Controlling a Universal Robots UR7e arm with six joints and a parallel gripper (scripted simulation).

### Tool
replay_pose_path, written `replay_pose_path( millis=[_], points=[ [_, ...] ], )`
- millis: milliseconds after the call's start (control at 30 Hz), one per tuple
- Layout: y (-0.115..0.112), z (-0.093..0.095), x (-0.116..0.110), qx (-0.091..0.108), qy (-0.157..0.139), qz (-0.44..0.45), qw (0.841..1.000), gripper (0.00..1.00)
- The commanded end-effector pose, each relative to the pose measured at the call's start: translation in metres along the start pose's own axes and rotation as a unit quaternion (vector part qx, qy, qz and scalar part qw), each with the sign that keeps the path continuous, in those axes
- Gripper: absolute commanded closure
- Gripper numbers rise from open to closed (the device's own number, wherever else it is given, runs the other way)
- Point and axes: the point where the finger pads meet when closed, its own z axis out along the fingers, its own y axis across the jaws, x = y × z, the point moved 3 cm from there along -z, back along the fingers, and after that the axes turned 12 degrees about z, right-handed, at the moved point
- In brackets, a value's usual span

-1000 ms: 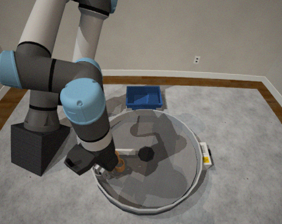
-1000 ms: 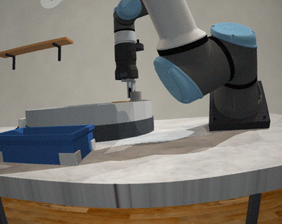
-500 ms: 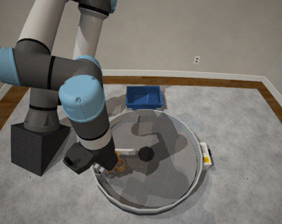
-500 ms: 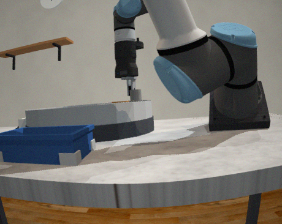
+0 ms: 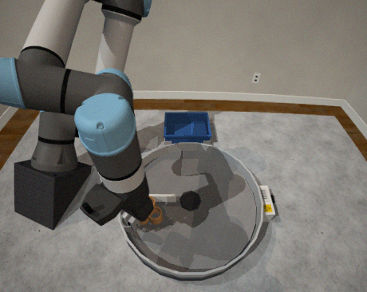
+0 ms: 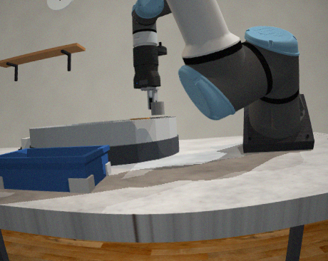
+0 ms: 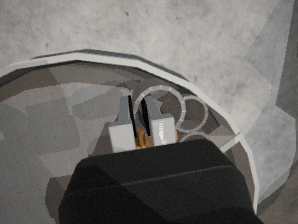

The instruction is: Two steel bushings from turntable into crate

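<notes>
My gripper [image 6: 152, 103] [image 7: 137, 107] is shut on the wall of a steel bushing [image 6: 157, 108] [image 7: 161, 87] and holds it upright above the rim of the turntable [image 5: 261, 215] [image 6: 83, 135] [image 7: 75, 55], at the side near the robot base. Two more grey ring-shaped bushings show beside it in the wrist view, one [image 7: 206, 113] close to the rim and one [image 7: 194, 133] partly hidden by the gripper body. The blue crate [image 5: 187, 138] [image 6: 36, 174] stands behind the turntable in the top view. I cannot see anything in it.
Orange copper-coloured bushings [image 5: 156, 215] [image 7: 145, 139] stand on the turntable, partly hidden under the gripper. A pale bar [image 5: 164, 197] reaches inward from the turntable's wall towards the dark centre hub [image 5: 190, 200]. A labelled box [image 5: 268, 200] sits outside the rim.
</notes>
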Motion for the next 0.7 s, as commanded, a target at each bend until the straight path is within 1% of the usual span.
replay_pose_path(
  millis=[0,33,200,600,667],
  points=[
    [0.0,-0.001,0.0,0.001,0.0,0.0,1.0,1.0],
    [0.0,-0.001,0.0,0.001,0.0,0.0,1.0,1.0],
    [0.0,-0.022,0.0,0.001,0.0,0.0,1.0,1.0],
    [0.0,-0.022,0.0,0.001,0.0,0.0,1.0,1.0],
    [0.0,-0.03,0.0,0.001,0.0,0.0,1.0,1.0]
  ],
)
